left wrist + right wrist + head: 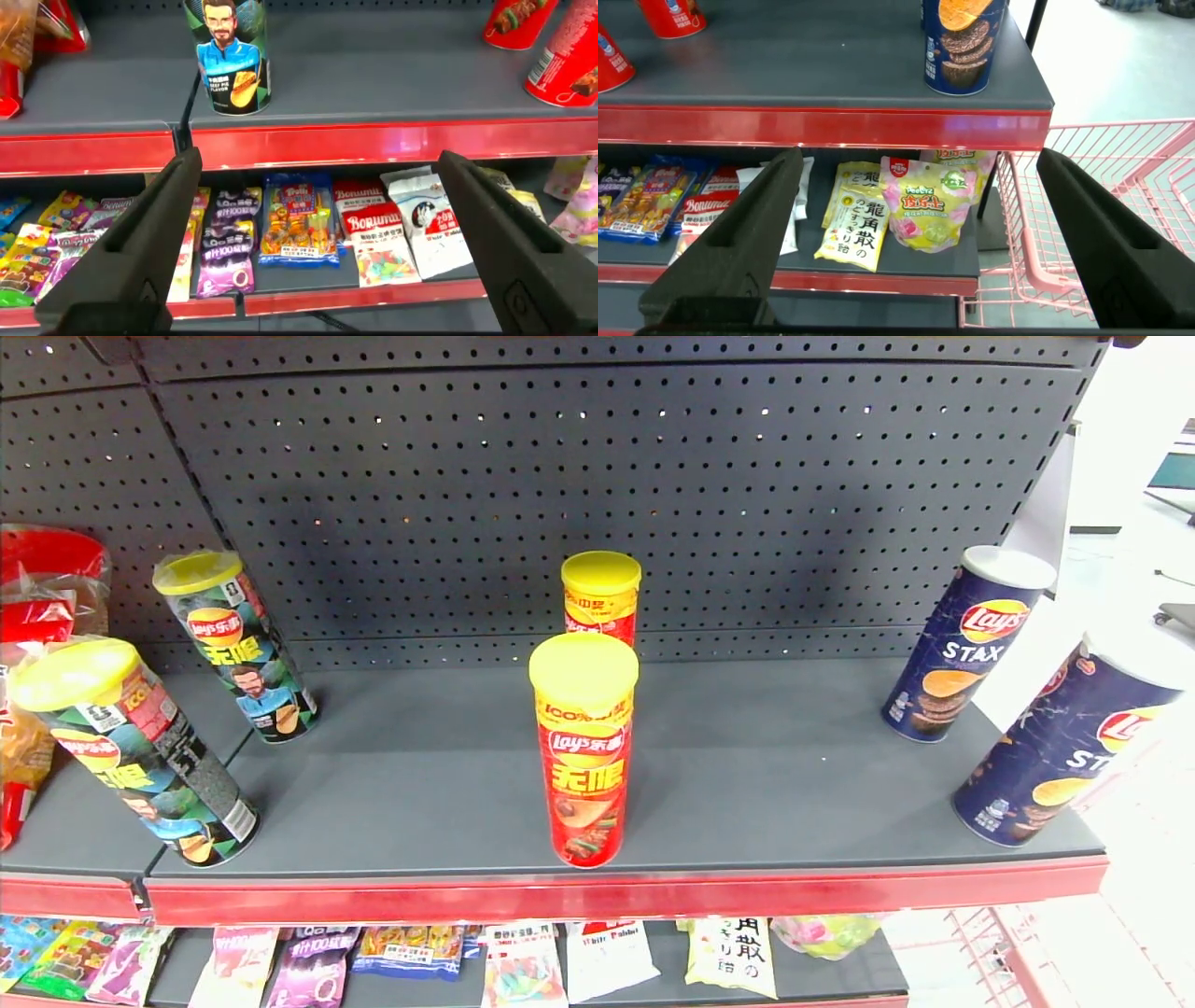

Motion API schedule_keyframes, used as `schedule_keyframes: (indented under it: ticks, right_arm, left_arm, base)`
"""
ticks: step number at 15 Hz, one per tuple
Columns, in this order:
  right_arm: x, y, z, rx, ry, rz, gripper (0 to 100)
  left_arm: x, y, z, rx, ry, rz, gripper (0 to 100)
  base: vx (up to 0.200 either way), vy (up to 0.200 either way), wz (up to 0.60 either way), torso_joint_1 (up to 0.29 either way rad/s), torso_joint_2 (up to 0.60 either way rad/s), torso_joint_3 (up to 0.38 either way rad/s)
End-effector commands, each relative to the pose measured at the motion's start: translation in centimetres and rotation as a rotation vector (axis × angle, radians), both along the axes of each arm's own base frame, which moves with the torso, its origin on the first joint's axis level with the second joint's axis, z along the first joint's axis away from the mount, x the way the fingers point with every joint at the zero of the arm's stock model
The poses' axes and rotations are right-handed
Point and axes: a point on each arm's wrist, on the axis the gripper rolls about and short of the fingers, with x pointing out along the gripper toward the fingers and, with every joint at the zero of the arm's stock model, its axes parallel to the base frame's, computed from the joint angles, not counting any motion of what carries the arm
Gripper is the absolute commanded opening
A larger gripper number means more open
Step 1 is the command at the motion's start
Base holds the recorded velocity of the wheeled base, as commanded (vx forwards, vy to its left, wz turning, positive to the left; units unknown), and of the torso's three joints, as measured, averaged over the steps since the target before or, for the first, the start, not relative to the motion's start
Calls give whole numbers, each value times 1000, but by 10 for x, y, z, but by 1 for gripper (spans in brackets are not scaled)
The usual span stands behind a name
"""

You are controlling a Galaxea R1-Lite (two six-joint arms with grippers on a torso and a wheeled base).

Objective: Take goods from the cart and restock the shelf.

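Note:
On the grey shelf point(747, 775) stand two red chip cans with yellow lids, one at the front point(583, 751) and one behind it point(601, 597). Two green-blue cans point(131, 747) point(233, 644) stand at the left, two dark blue cans point(966, 639) point(1074, 737) at the right. My left gripper point(318, 252) is open and holds nothing, low in front of the shelf below a green-blue can point(227, 51). My right gripper point(920, 252) is open and holds nothing, below a dark blue can point(964, 42). The pink wire cart point(1120, 215) stands to the right of the shelf.
The lower shelf holds several snack bags, among them purple ones point(229, 247), red-and-white ones point(374, 229), a yellow one point(859, 219) and a green one point(929, 205). Red bagged goods point(37, 607) sit at the shelf's far left. A red lip point(616, 896) runs along the shelf front.

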Motion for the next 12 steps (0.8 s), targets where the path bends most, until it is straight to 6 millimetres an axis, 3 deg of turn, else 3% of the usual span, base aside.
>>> schedule_keyframes:
  ticks: [1, 12]
  right_arm:
    - [0, 0, 0, -2, 0, 1, 100]
    - [0, 0, 0, 4, 1, 1, 100]
  left_arm:
    - [0, 0, 0, -1, 3, -1, 100]
    - [0, 0, 0, -1, 1, 1, 100]
  base:
    - [0, 0, 0, 0, 0, 0]
    - [0, 0, 0, 0, 0, 0]
